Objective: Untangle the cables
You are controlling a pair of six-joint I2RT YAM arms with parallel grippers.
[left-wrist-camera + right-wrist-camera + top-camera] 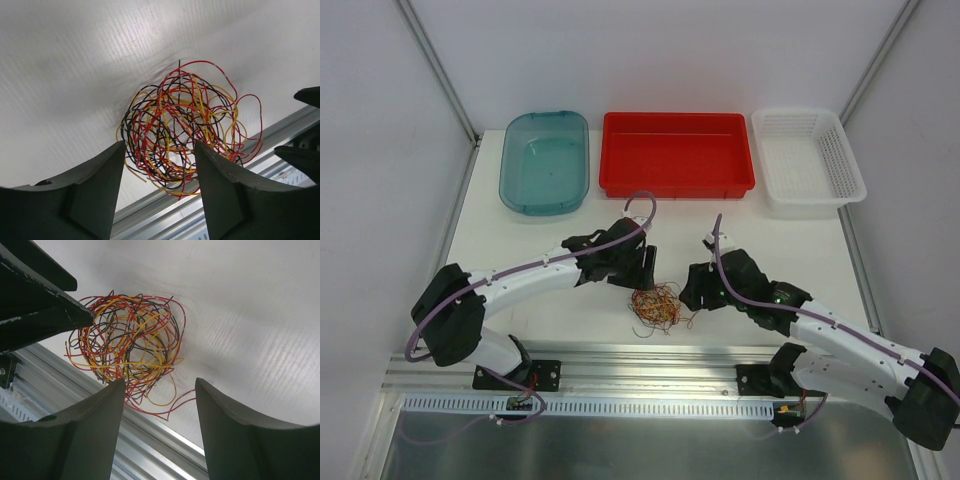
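The cables (656, 308) are one loose ball of thin yellow, red and dark wires lying on the white table near its front edge. They also show in the left wrist view (185, 125) and the right wrist view (127, 347). My left gripper (642, 268) hovers just behind and left of the ball, open and empty (159, 150), with the wires showing between its fingers. My right gripper (698, 288) sits just right of the ball, open and empty (160, 385), with a red loop lying between its fingers. Neither gripper touches the wires.
A teal tub (545, 165), a red tray (677, 150) and a white mesh basket (805, 165) stand in a row at the back. An aluminium rail (650, 360) runs along the table's front edge, just below the ball.
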